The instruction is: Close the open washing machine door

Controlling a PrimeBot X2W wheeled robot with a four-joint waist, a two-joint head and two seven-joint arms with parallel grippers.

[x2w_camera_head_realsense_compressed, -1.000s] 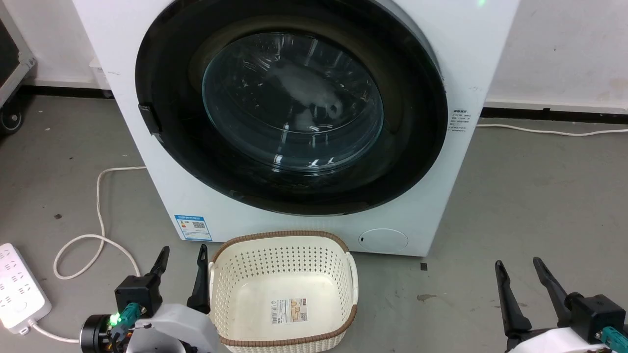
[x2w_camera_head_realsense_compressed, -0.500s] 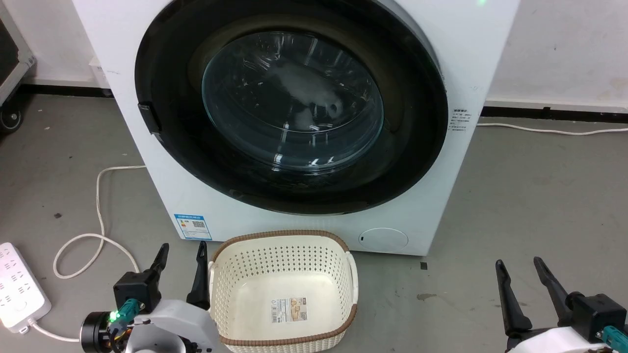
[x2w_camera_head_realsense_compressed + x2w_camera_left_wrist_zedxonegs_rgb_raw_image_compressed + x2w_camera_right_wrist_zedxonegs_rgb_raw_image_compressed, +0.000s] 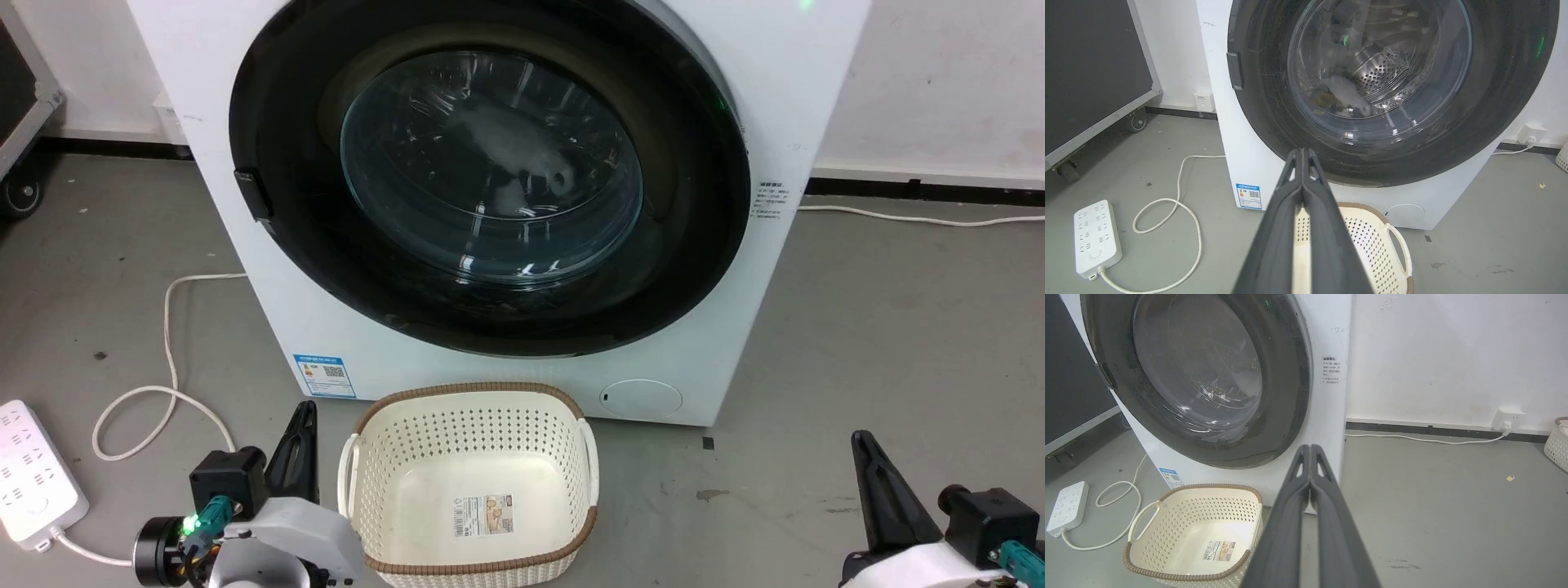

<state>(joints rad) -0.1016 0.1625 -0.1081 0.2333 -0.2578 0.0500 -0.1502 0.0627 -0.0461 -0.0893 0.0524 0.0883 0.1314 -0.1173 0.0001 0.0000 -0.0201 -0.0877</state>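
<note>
Fingers point(image 3: 1278, 228) pressed together on left hand point(image 3: 307, 408) and right hand point(image 3: 860, 438), both low, pointing at washing machine door point(image 3: 490, 163)

Labels seen, none readable.
Blue QR sticker point(image 3: 324, 376) on the washing machine point(image 3: 506, 374) front, black print point(image 3: 771, 201) beside the washing machine door point(image 3: 490, 175), a product label point(image 3: 487, 516) in the basket point(image 3: 473, 389): all too small.

I am holding my left end effector point(image 3: 305, 412) low at my left side, its two dark fingers pressed flat together and pointing forward. I am carrying my right end effector point(image 3: 862, 441) the same way at my right, fingers meeting along their length. My pale left wrist point(image 3: 286, 531) is showing a small green light.
</note>
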